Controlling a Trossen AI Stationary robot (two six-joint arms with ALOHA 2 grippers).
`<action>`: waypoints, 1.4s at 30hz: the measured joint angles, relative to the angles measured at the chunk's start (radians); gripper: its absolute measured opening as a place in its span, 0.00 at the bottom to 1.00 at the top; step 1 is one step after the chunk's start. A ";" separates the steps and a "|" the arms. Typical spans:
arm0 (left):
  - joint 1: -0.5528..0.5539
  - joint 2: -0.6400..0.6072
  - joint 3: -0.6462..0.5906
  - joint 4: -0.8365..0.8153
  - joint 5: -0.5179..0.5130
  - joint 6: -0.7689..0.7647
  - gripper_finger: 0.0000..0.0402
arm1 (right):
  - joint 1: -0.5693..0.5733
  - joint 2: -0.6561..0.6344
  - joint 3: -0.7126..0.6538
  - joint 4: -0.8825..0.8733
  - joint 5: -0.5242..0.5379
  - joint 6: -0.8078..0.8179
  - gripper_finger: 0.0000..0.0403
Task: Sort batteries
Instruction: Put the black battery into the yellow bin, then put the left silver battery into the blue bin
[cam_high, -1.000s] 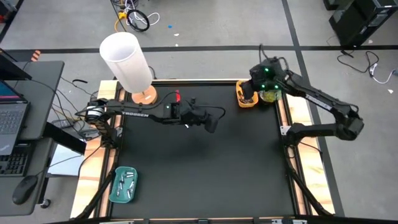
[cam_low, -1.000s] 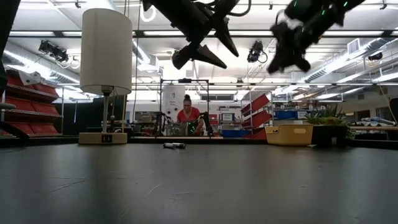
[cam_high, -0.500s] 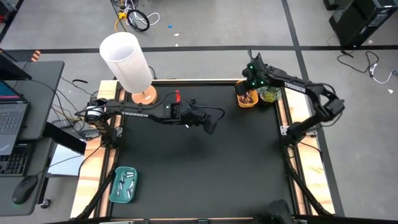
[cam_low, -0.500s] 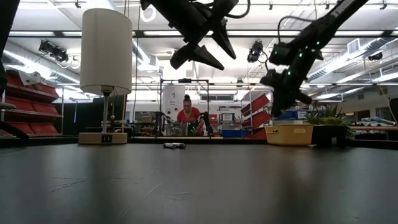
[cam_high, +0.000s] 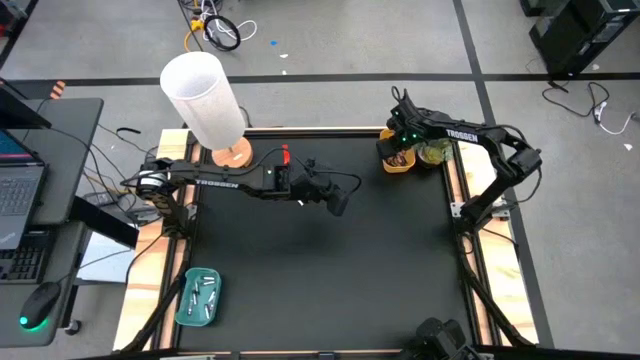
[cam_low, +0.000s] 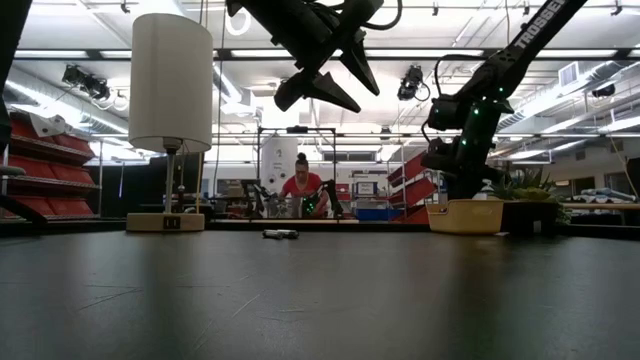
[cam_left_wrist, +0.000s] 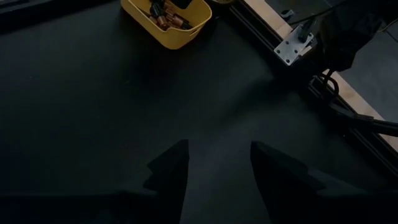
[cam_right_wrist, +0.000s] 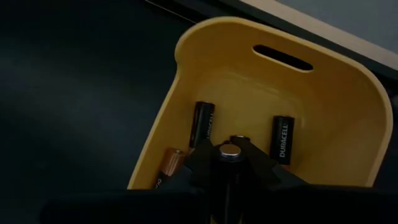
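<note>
Directly over the yellow tray (cam_right_wrist: 323, 118), the right gripper (cam_right_wrist: 229, 163) clamps a dark battery (cam_right_wrist: 229, 151) end-on — long axis pointing down into the tray. Left gripper (cam_left_wrist: 219, 163) — released, hovering mid-table.

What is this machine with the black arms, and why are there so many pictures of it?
It is a robot with two arms, sorting batteries. One camera looks down from above, one sits low at table height, and each wrist carries its own camera. The right gripper hangs over the yellow tray at the far corner of the black table, pinching a battery to drop in with the dark batteries there. The left gripper waits open above the table's middle, holding nothing. A teal tray holds pale batteries. One battery lies loose on the table near a lamp.
</note>
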 joint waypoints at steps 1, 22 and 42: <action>0.000 0.000 0.000 0.000 0.000 0.000 0.47 | 0.000 -0.001 0.000 0.003 0.002 -0.003 0.11; 0.000 -0.050 0.000 -0.070 0.019 -0.023 0.47 | 0.002 -0.134 0.041 -0.137 -0.040 -0.113 0.22; -0.012 0.023 0.000 -0.620 0.042 -0.148 0.47 | 0.198 -0.582 0.049 -0.108 -0.285 -0.033 0.21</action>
